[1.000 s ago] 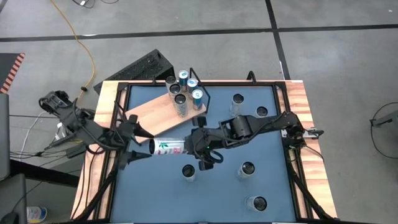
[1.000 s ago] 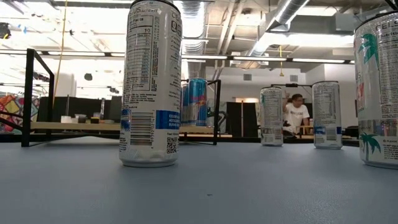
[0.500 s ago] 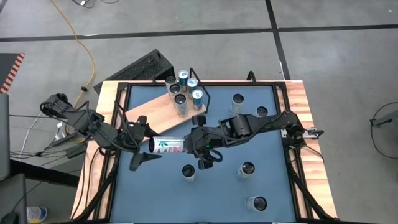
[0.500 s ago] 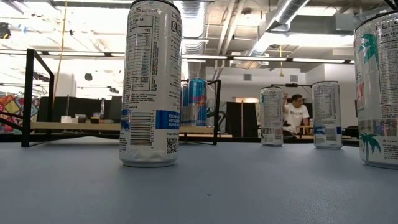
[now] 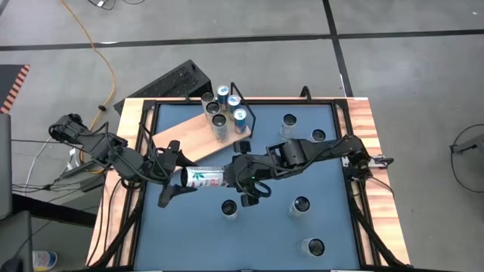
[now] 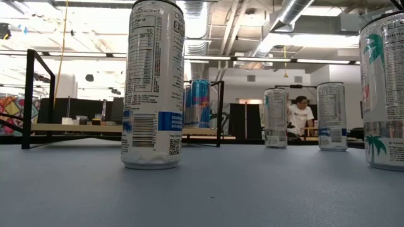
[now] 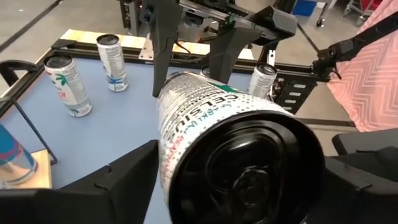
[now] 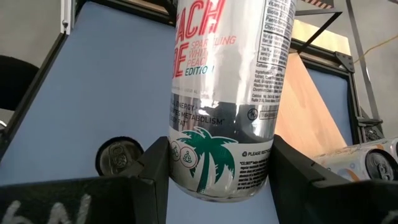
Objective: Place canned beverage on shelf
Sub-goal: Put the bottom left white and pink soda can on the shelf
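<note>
Holding a white can [image 5: 203,177] sideways above the blue tabletop [image 5: 325,227], the right gripper [image 5: 243,180] had its fingers clamped on one end, so it was pinching that can, not spread. The right wrist view showed the label [image 8: 205,25] with red letters cut off at the edge, "EDITION" and "SPARKLING WHITE PEACH" readable, plus a green palm tree. The left wrist view read "CELSIUS" on the side [image 7: 199,115]. The left gripper [image 5: 172,175] sat at the can's other end with fingers spread either side, not visibly squeezing. The shelf [image 5: 185,136] lay angled at the table's far left corner, several cans [image 5: 223,113] bunched at its wire-frame end. Up close in the low view stood another can [image 6: 153,85], its fine print too small to read.
</note>
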You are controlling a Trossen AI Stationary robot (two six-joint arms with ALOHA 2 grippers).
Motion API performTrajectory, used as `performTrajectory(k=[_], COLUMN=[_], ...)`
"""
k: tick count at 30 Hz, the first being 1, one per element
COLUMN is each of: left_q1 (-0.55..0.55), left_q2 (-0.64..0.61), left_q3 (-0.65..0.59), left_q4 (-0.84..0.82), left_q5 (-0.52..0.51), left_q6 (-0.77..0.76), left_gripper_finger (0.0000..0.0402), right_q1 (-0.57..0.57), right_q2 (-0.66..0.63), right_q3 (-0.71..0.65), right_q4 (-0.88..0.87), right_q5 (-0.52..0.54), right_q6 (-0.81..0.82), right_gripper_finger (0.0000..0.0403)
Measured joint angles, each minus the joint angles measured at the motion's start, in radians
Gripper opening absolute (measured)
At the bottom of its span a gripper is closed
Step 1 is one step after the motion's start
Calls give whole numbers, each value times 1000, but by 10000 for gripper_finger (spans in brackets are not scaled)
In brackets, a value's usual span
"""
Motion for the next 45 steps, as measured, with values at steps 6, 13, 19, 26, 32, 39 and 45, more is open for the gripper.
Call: performTrajectory(k=[6, 13, 19, 26, 32, 39, 45], left_q1=[0, 0, 0, 21, 97, 249, 434], left_q2=[0, 0, 2, 3, 0, 19, 107], left_q3=[0, 0, 0, 0, 0, 81, 268], left_q4=[-4, -2, 2, -61, -82, -298, -485], left_q5=[-40, -39, -31, -26, 7, 103, 288], left_q6=[5, 5, 11, 39, 38, 56, 185], left_gripper_finger=[248, 251, 254, 255, 255, 255, 256], right_q1=[-1, 3, 11, 31, 40, 72, 101], right_q2=[-2, -2, -2, -33, -88, -161, -243], right_q3=[0, 0, 2, 2, 2, 0, 0], right_q4=[-1, -4, -32, -156, -281, -483, -485], right_q5=[-2, -3, -3, 0, -2, 46, 111], right_q6=[15, 10, -5, 15, 112, 211, 295], right_gripper_finger=[191, 225, 252, 255, 256, 256, 256])
